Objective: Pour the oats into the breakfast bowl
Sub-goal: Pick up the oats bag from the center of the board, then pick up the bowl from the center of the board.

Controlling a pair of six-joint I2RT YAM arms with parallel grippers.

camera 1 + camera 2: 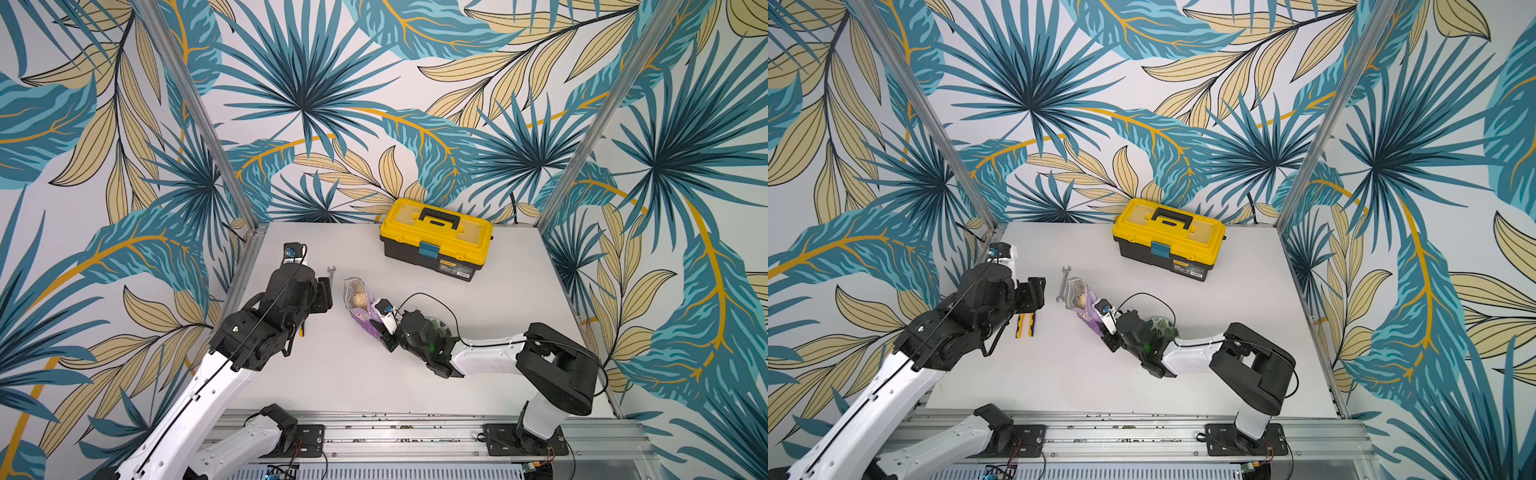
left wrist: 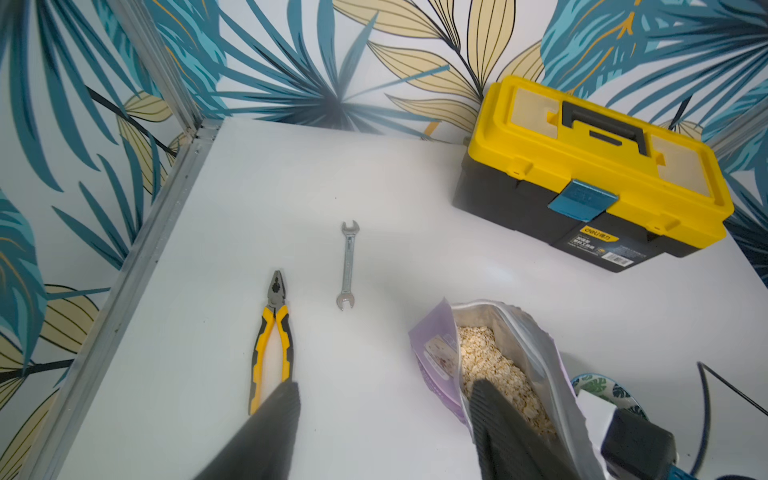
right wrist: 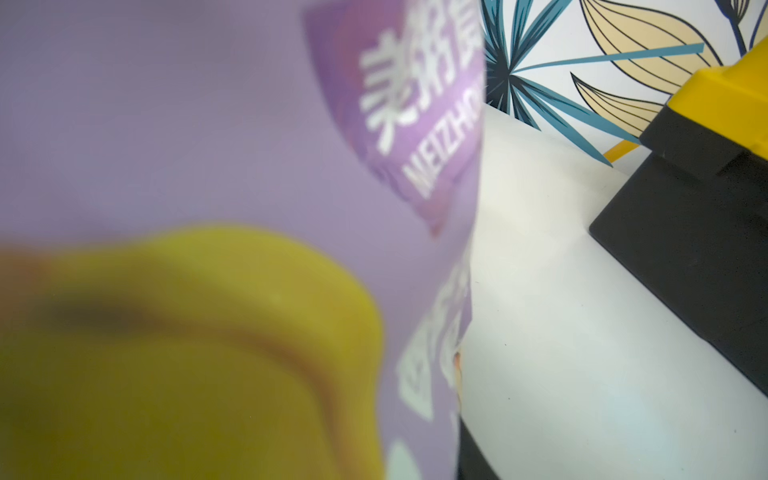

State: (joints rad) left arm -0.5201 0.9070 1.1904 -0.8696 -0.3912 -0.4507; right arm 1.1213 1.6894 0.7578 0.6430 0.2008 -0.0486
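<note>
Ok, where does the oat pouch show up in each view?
In a top view: pouch mid-scene, in front of the yellow toolbox.
In a top view: pouch also mid-scene, beside the wrench.
Left wrist: pouch close by, mouth open, oats showing.
Right wrist: pouch blurred, filling most of the picture.
Shared landmark: the yellow toolbox, in all four views.

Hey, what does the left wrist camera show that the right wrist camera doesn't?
Only the left wrist view shows the pliers, the wrench, the oats inside the open pouch, part of the leaf-patterned bowl, and the left gripper, jaws apart. Only the right wrist view shows the pouch's darker purple label panel with white lettering, close up, and a blurred yellow shape I cannot identify. Both show the pouch, the yellow-and-black toolbox, the white table and the leaf wallpaper.
</note>
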